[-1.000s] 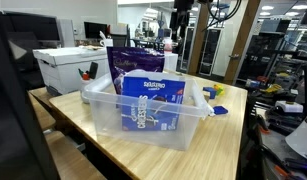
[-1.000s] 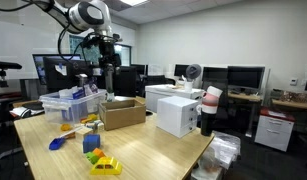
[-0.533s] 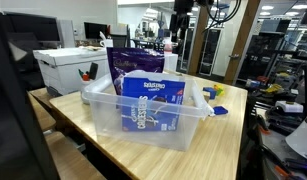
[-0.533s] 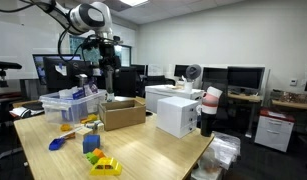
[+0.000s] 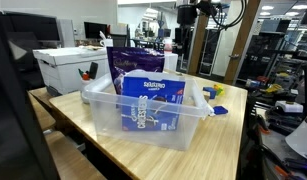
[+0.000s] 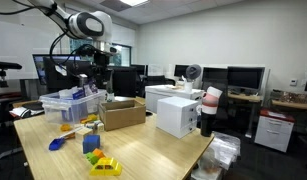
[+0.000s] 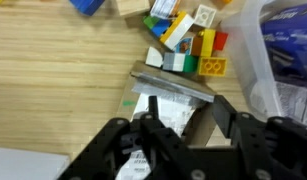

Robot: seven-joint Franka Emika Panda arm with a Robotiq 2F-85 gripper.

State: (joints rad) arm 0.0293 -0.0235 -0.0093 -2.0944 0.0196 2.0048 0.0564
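One gripper (image 7: 186,125) hangs over an open cardboard box (image 7: 178,95) in the wrist view. Its two dark fingers (image 7: 143,140) stand partly apart, with a clear gap between them and nothing in their grasp. The box sits right below the fingertips, with white paper lying inside it. A heap of coloured toy blocks (image 7: 188,45) lies on the wooden table (image 7: 53,80) at 12 o'clock from the box, just beside its far edge. The wall of a clear plastic bin (image 7: 255,70) stands at 2 o'clock.

In an exterior view the gripper (image 6: 100,70) is well above the cardboard box (image 6: 121,112), not touching it. The bin (image 6: 68,103) lies at 9 o'clock from the box, the blocks (image 6: 88,125) at 8 o'clock and a white box (image 6: 178,112) at 3 o'clock. In an exterior view the gripper (image 5: 185,22) shows at 12 o'clock behind the bin (image 5: 143,110), which holds a blue cookie package (image 5: 155,100).
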